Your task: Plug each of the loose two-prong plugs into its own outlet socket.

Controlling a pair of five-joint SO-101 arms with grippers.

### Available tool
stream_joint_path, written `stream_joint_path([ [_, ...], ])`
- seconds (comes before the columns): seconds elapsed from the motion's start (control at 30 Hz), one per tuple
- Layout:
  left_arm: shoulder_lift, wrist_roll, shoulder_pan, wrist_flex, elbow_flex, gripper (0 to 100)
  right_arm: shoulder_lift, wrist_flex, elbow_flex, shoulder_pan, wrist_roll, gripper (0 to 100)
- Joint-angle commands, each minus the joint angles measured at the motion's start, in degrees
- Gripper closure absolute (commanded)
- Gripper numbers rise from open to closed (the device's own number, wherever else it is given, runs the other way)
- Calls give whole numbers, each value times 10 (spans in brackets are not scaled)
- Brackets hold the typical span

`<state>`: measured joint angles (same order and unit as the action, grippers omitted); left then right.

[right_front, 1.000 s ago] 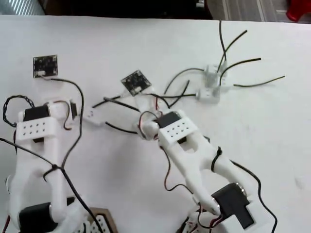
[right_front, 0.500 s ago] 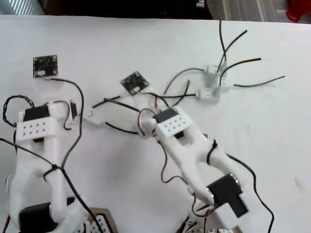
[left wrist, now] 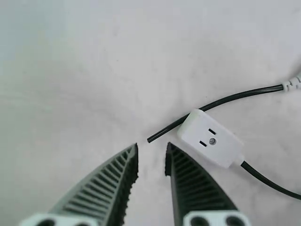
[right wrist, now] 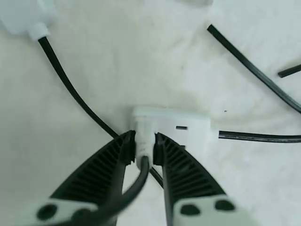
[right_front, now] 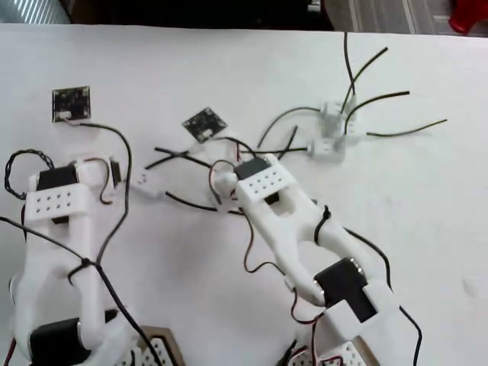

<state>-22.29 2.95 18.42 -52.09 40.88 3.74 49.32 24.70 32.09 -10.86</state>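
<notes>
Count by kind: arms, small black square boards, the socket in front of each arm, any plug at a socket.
Arms: 2, left arm, right arm
Black square boards: 2, far-left board, middle board
Sockets: 2, left arm's socket, right arm's socket
Plugs: 1, plug
Total: 7

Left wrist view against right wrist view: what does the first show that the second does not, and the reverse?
Left wrist view: the left gripper, fingers apart with nothing between them, beside an outlet socket lying face up with empty slots. Right wrist view: the right gripper shut on a white plug that touches a socket block; the prongs are hidden. Both: the white table and black cords.
</notes>
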Motion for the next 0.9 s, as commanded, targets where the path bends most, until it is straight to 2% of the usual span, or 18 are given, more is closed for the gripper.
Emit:
stream_joint_path([
  [0.0, -24, -4, 7, 11, -1, 890, -51, 2, -9, -24, 18, 982],
  [0.17, -24, -4, 7, 11, 0, 890, -66, -56, -8, -88, 31, 982],
  [0.33, -24, -4, 7, 11, 2, 890, -28, -128, -9, -138, -40, 981],
  [0.47, -24, -4, 7, 11, 2, 890, 23, -176, -20, -152, -79, 981],
  [0.77, -24, -4, 7, 11, 3, 890, 161, -163, -154, -177, -83, 978],
  [0.87, -24, -4, 7, 11, 3, 890, 168, -81, -186, -169, -80, 891],
])
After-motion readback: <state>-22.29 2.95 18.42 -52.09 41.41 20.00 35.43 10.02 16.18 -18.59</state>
